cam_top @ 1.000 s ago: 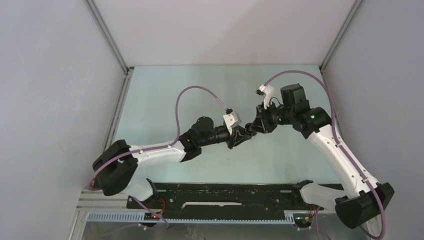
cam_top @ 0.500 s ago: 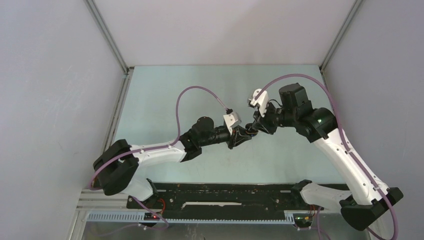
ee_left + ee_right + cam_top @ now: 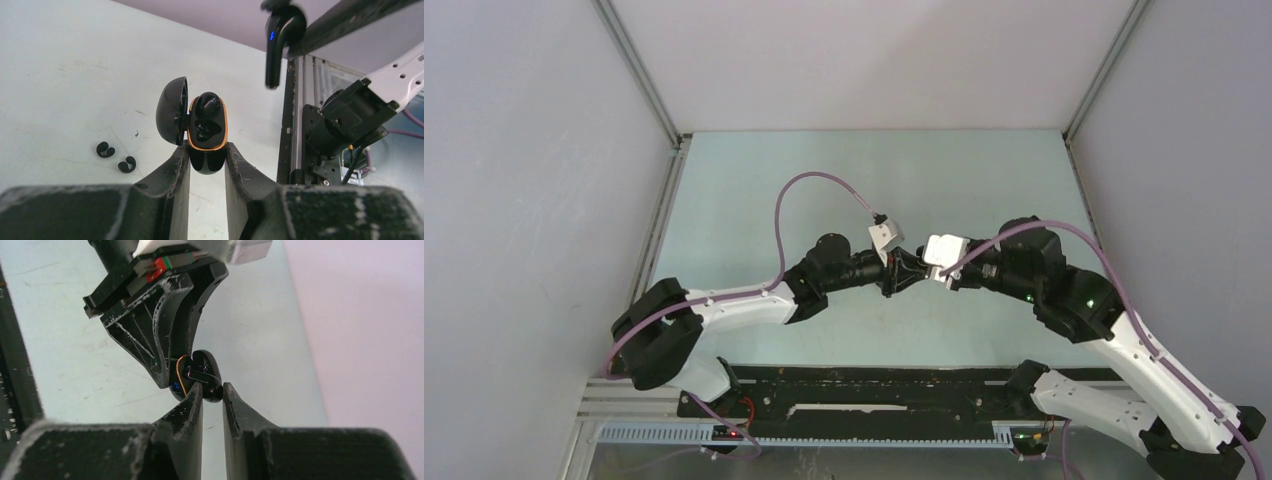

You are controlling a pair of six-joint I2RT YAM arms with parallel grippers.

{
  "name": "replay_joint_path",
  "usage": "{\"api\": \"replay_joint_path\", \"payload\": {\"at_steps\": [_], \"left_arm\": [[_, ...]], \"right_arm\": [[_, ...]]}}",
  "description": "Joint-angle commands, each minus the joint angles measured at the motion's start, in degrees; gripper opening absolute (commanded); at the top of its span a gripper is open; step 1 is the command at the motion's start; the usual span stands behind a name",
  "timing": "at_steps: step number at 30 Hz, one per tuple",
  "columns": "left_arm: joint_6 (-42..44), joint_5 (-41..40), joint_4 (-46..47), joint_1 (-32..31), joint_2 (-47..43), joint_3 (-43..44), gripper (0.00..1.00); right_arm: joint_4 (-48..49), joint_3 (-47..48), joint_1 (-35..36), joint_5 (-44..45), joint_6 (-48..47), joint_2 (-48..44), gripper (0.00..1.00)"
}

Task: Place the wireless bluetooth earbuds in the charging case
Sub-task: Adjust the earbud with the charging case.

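My left gripper point(image 3: 206, 150) is shut on the lower end of the charging case point(image 3: 206, 131), which is black with an orange rim. Its lid point(image 3: 170, 109) hangs open to the left. A rounded black shape sits in the case's upper well. My right gripper point(image 3: 212, 388) is shut on a black earbud point(image 3: 276, 42) with a small blue light, held above and to the right of the case and apart from it. In the right wrist view that earbud point(image 3: 214, 390) is pinched at the fingertips, just in front of the case point(image 3: 181, 374). From the top camera the two grippers point(image 3: 919, 271) meet mid-table.
Two small C-shaped black pieces point(image 3: 105, 149) point(image 3: 127, 164) lie on the pale table left of the case. A black rail point(image 3: 874, 385) runs along the near edge. Grey walls point(image 3: 534, 200) enclose the table on the left, right and back.
The right arm has swung down toward the near side and turned its wrist, with its gripper staying by the left gripper. The left arm has not moved.
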Motion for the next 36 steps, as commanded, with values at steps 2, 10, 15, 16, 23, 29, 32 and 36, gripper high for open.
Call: {"api": "replay_joint_path", "payload": {"at_steps": [2, 10, 15, 16, 23, 29, 32, 36], "left_arm": [[-1.8, 0.8, 6.6, 0.2, 0.0, -0.1, 0.0], [-2.5, 1.9, 8.7, 0.3, 0.6, -0.5, 0.0], [-2.6, 2.2, 9.0, 0.3, 0.5, -0.6, 0.0], [-2.6, 2.1, 9.0, 0.3, 0.5, -0.6, 0.0], [-2.8, 1.9, 9.2, 0.3, 0.5, -0.8, 0.0], [-2.9, 1.2, 9.3, 0.4, 0.4, -0.8, 0.0], [-3.0, 1.1, 9.2, 0.3, 0.5, -0.7, 0.0], [-3.2, 1.0, 9.2, 0.4, 0.4, -0.6, 0.0]], "right_arm": [[10.8, -6.4, 4.2, 8.1, -4.9, -4.6, 0.0], [18.4, -12.8, 9.4, 16.1, -10.0, -7.1, 0.0], [19.0, -13.7, 9.7, 16.9, -11.3, -6.3, 0.0], [18.9, -13.7, 9.6, 17.1, -11.3, -6.0, 0.0], [17.6, -13.7, 9.7, 16.4, -11.3, -5.2, 0.0], [16.4, -13.7, 10.2, 15.8, -11.1, -5.0, 0.0], [16.0, -13.7, 10.5, 15.6, -11.2, -4.9, 0.0], [15.6, -13.7, 10.8, 15.7, -11.1, -4.5, 0.0]]}}
